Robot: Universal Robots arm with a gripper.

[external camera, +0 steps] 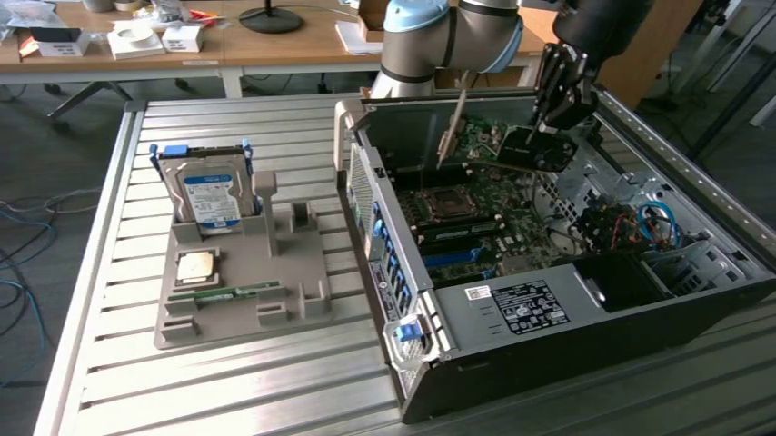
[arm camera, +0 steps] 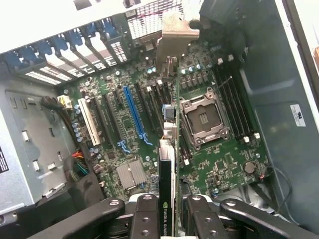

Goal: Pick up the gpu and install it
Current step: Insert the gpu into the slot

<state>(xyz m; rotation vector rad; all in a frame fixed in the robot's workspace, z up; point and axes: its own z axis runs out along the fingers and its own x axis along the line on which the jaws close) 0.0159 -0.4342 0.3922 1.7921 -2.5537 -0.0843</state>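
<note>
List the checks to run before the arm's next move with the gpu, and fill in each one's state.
1. Grip: claw shut on the gpu, card seen edge-on in it: ok.
2. Computer case open, motherboard exposed: ok.
3. Long blue slot free of any card: ok.
4. Silvery bracket points toward the vented rear wall: ok.
5. Card lined up over a slot: cannot tell; it shows between the blue slot and the CPU socket.
6. Card seated: not ok; it hangs above the board.
</note>
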